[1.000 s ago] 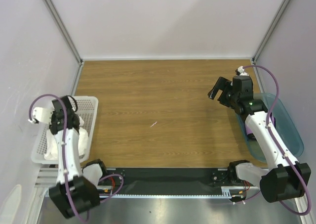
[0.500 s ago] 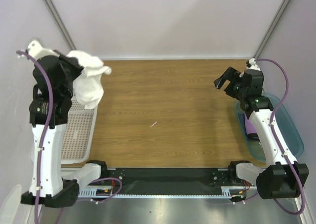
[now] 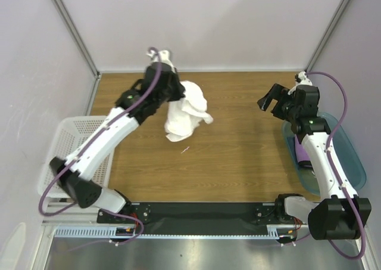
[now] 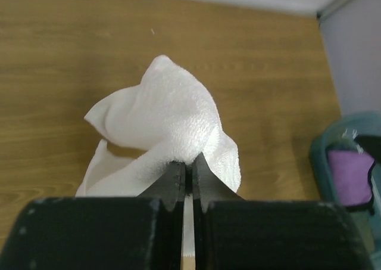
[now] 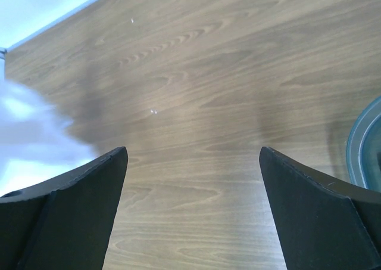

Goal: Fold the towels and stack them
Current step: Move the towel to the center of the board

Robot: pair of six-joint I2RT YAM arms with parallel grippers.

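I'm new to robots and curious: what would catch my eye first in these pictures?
A crumpled white terry towel dangles over the wooden table, pinched by the shut left end effector. The right end effector hangs wide open beside a translucent teal bin at the right edge.

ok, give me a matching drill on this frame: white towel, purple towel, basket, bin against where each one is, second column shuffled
1. white towel
2. purple towel
3. white basket
4. teal bin

A. at the right edge of the table
B. dangling above the table
C. at the table's left edge
D. lying inside the bin

Pairs: 1-B, 2-D, 3-C, 4-A
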